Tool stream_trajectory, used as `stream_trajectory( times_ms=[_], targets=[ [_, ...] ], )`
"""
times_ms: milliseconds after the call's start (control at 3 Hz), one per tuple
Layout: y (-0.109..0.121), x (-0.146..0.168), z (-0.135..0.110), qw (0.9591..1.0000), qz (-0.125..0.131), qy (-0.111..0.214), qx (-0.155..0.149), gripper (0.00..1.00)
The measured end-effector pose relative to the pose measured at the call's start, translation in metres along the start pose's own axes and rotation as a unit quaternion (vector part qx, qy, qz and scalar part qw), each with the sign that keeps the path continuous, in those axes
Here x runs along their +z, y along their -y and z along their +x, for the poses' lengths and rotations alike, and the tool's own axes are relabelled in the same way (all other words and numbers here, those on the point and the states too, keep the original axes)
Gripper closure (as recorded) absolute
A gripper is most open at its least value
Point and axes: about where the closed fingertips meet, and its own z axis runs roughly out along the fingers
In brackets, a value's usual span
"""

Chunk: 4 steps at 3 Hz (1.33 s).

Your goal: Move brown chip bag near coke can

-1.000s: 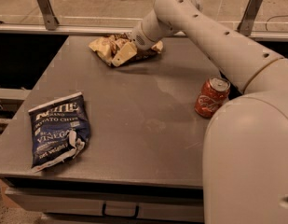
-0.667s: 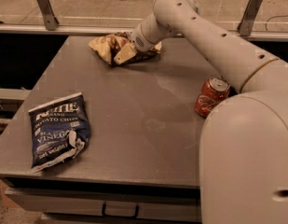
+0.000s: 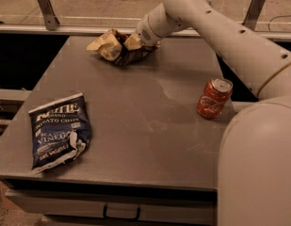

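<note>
Brown chip bag (image 3: pixel 117 48) sits crumpled at the far edge of the table (image 3: pixel 149 140), about twelve o'clock from where I stand, its tan and dark folds bunched up on the side nearest the arm. The gripper (image 3: pixel 144 37) is pressed right into that bunched end, coming in from the one o'clock side, and the bag's foil hides its tip, so I cannot tell whether it has a hold on the bag or is only touching it. The crumpling against it suggests a grasp is being made, since the bag must be carried, not pushed, to cross this much tabletop. The white arm (image 3: pixel 220 27) stretches in low from the right to reach that far edge. The coke can (image 3: pixel 214 98) stands upright near the table's right edge, at about three o'clock, well apart from the bag. A dark blue chip bag (image 3: pixel 58 131) lies flat at eight o'clock, out of the likely path.
</note>
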Motion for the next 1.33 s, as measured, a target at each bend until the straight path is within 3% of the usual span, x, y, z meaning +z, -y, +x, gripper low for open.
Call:
stream_trajectory(
  times_ms=[333, 667, 1000, 1333],
  targets=[
    [0.0, -0.046, -0.025, 0.9984, 0.02, 0.026, -0.047, 1.0],
    [-0.003, -0.097, -0.051, 0.993, 0.036, 0.047, -0.102, 1.0],
    [-0.003, -0.097, -0.051, 0.9922, 0.037, 0.047, -0.11, 1.0],
    [0.002, -0.103, -0.03, 0.9942, 0.041, 0.038, -0.091, 1.0]
  ],
)
